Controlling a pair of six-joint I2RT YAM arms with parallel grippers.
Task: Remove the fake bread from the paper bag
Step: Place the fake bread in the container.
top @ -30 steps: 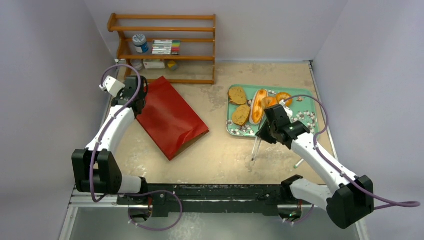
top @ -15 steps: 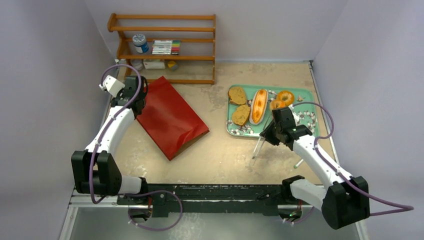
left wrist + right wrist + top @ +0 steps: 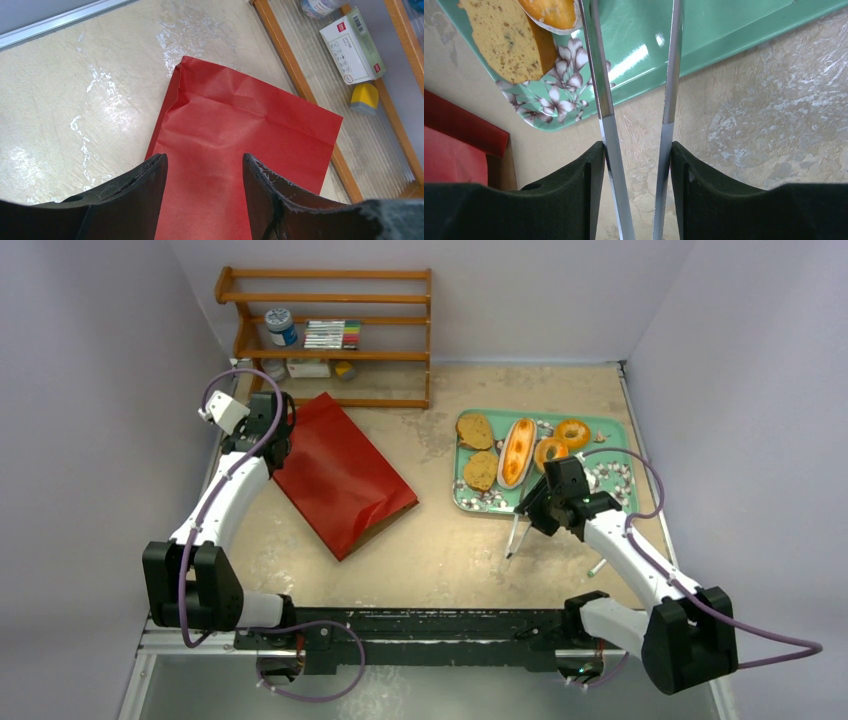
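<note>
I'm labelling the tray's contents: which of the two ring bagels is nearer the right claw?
The front bagel, right beside the long bun. The other bagel sits farther back and to the right.

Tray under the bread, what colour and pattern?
Tray: teal with white flowers, clearest from right wrist.

Lab booth: plain walls [image 3: 95, 370], bolted arms [image 3: 228, 498]

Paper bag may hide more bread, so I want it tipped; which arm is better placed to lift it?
Left. The left hand is open and hovers over the paper bag near its closed end, while the right hand is at the tray's near edge, busy gripping the tongs.
</note>
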